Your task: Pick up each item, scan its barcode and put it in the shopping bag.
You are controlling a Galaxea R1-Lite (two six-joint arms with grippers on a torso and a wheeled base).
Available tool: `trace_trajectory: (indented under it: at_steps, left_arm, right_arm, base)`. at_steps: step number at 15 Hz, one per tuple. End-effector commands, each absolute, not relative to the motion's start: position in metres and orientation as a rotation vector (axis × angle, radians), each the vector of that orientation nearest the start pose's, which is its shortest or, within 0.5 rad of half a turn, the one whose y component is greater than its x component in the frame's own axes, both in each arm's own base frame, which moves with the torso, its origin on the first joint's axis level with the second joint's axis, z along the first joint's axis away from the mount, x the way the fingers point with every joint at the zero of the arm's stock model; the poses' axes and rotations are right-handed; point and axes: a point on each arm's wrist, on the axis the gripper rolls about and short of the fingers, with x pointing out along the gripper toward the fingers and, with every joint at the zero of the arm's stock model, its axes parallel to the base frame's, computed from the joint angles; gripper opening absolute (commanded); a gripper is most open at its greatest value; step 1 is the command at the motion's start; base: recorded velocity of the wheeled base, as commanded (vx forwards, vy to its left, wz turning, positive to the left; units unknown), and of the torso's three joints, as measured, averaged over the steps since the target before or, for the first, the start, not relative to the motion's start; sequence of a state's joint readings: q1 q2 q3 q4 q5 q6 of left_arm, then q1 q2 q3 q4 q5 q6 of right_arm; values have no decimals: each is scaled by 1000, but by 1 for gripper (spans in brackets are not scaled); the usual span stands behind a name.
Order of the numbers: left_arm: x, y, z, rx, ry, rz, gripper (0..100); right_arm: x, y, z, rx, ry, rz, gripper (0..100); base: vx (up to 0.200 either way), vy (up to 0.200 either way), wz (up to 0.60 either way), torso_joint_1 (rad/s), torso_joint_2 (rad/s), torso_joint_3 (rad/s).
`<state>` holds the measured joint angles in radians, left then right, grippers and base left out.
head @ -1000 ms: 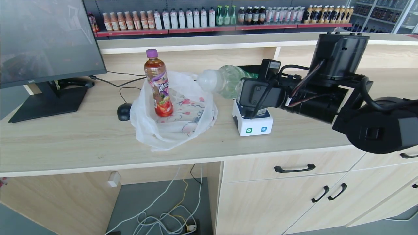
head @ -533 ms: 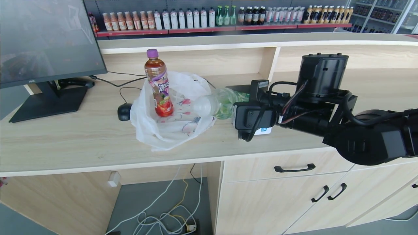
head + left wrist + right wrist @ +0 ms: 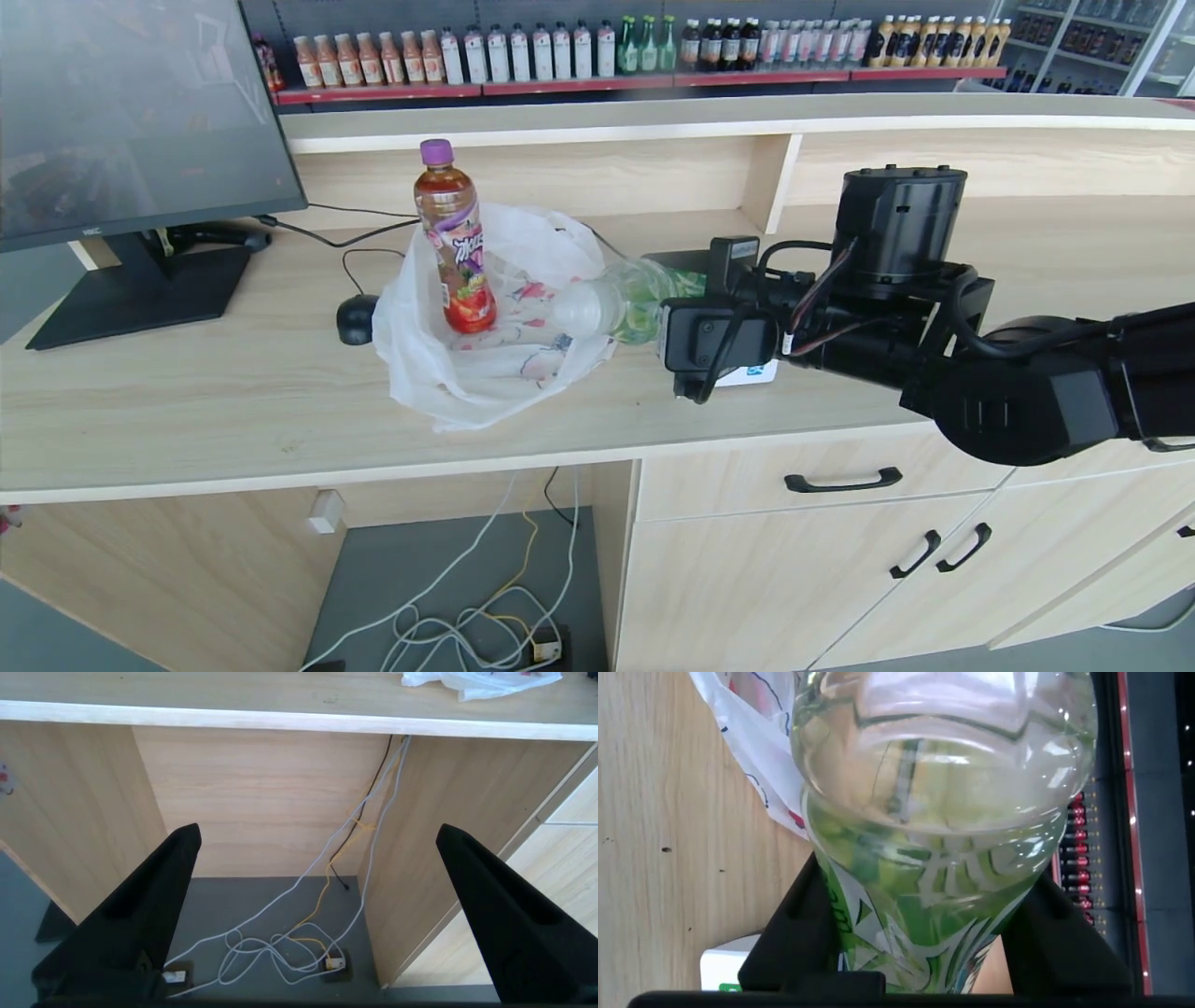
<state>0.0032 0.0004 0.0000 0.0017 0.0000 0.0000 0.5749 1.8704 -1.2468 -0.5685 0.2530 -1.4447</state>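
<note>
- Clear green-labelled bottle [image 3: 616,301] being held sideways by right gripper [image 3: 920,929]; fingers [image 3: 789,929] being pressed against its labelled body.
- Base end being pointed over rim of shopping bag [image 3: 411,355], near purple-capped tea bottle [image 3: 455,245] standing inside.
- Bottle judged liquid-filled, so fairly heavy; wall thin, smooth, likely slippery and yielding under squeeze. Firm hold around labelled waist being advised.
- Bag judged soft, floppy; rim liable to be dragged.
- Left gripper [image 3: 318,833] being carried at about table-top height, in front of desk; fingers spread, nothing between.
</note>
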Motion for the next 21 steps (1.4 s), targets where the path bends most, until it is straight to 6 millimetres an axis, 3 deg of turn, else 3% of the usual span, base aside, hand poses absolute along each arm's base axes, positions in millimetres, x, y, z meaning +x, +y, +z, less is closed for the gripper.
trace_trajectory:
  at_steps: [1, 21]
  left_arm:
    - [-23, 0, 75, 0, 2, 2, 100]
    - [-23, 0, 75, 0, 2, 3, 100]
  right_arm:
    - [315, 211, 238, -1364, -549, 723, 0]
    - [316, 213, 235, -1337, -535, 736, 0]
  base:
    - [0, 0, 0, 0, 0, 0]
    - [0, 0, 0, 0, 0, 0]
